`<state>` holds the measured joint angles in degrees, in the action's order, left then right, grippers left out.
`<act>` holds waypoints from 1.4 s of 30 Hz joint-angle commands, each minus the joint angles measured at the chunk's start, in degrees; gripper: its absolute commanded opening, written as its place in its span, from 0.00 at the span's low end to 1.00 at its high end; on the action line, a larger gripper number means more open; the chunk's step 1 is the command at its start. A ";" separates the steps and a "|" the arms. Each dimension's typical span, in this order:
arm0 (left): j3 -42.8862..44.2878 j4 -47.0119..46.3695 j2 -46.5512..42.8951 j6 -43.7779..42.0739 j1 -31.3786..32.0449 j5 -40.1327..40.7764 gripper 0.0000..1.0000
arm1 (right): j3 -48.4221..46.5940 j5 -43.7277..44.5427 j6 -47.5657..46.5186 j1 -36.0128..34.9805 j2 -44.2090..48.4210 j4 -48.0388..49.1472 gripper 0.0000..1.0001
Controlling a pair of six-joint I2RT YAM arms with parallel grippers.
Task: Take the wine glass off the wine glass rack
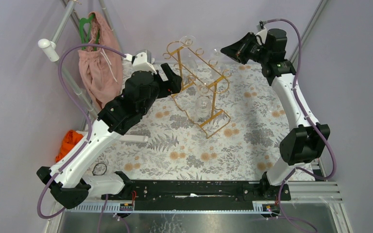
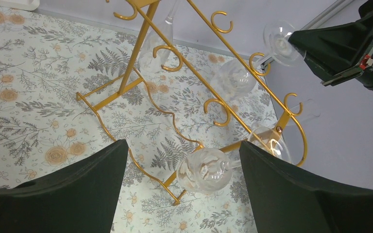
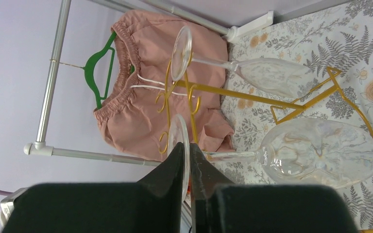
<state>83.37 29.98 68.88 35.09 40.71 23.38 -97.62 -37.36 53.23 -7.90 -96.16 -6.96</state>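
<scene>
One rack of gold wire stands on the fern-print cloth toward the far edge of the desk, about midway between the left and right edges. Three glasses can be counted on it, and whether there are more I cannot tell. The glass on the rack's far right side hangs bowl down with its stem at one of the curled hooks. The right gripper has its two fingers pinched together on the rim of this glass's foot. A second glass hangs at the rack's far end, its foot toward the far left corner. A third glass hangs at the near end, its bowl low over the rack's near foot frame. The left gripper is beside the rack's left side, jaws spread wide and holding nothing, with the third glass showing between its two fingers in the wrist view. At the far left corner one clothes stand of grey tube carries one pink garment on one green hanger. One orange bundle lies by the left edge
</scene>
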 commanded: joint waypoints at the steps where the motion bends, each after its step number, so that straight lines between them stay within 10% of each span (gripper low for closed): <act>1: 0.21 -2.51 -0.59 -0.95 -0.41 0.72 0.93 | -1.10 -1.85 1.21 1.66 4.20 4.24 0.00; 34: -2.43 -7.54 -1.73 1.22 -0.50 -6.72 0.92 | 6.02 -2.87 -1.67 6.79 31.89 1.05 0.00; 42: -11.16 -22.68 -7.56 0.45 -0.52 -11.42 0.92 | 12.54 -10.04 10.33 6.76 40.12 16.89 0.00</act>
<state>76.05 19.70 64.97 36.29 40.71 14.46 -87.50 -42.22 55.99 -1.02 -58.35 -3.53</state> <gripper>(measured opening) 0.920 0.118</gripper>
